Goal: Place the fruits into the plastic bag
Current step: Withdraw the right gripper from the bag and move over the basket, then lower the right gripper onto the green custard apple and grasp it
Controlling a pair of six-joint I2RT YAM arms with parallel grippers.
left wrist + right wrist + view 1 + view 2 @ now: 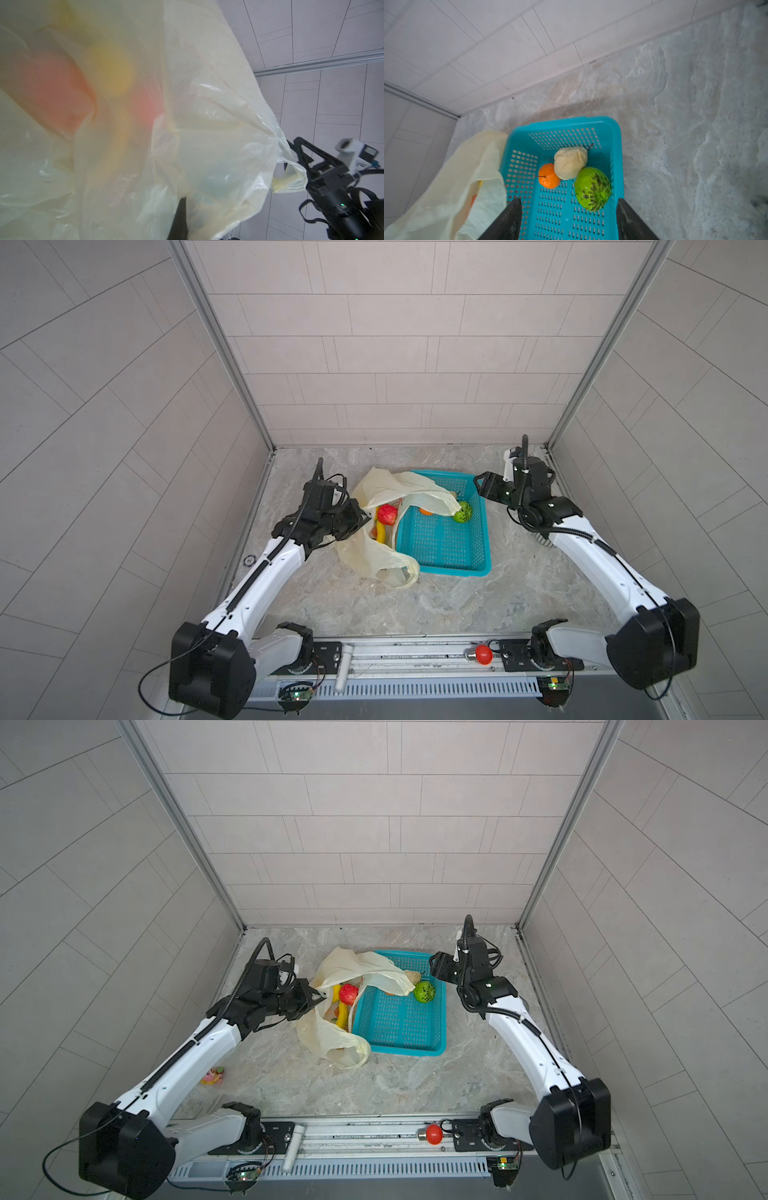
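While pinching the bag's left rim, left gripper (365, 517) (320, 997): clamped fully closed on plastic bag (374, 560) (328, 1040) film.
Right gripper (478, 484) (568, 199): spread wide, nothing held, poised above teal basket (453, 571) (566, 122) at its far right corner.
Bag position: on the tabletop, against the basket's left wall; mouth open upward, one handle draped over the basket's far end.
In bag mouth: red fruit (387, 514) (348, 993), banana (343, 1015) just beside it.
In basket, far end: green fruit (462, 512) (592, 189) by the right wall, orange fruit (549, 176), pale fruit (570, 162), all three touching.
Left wrist view: blurred red and yellow shapes through the film (207, 104).
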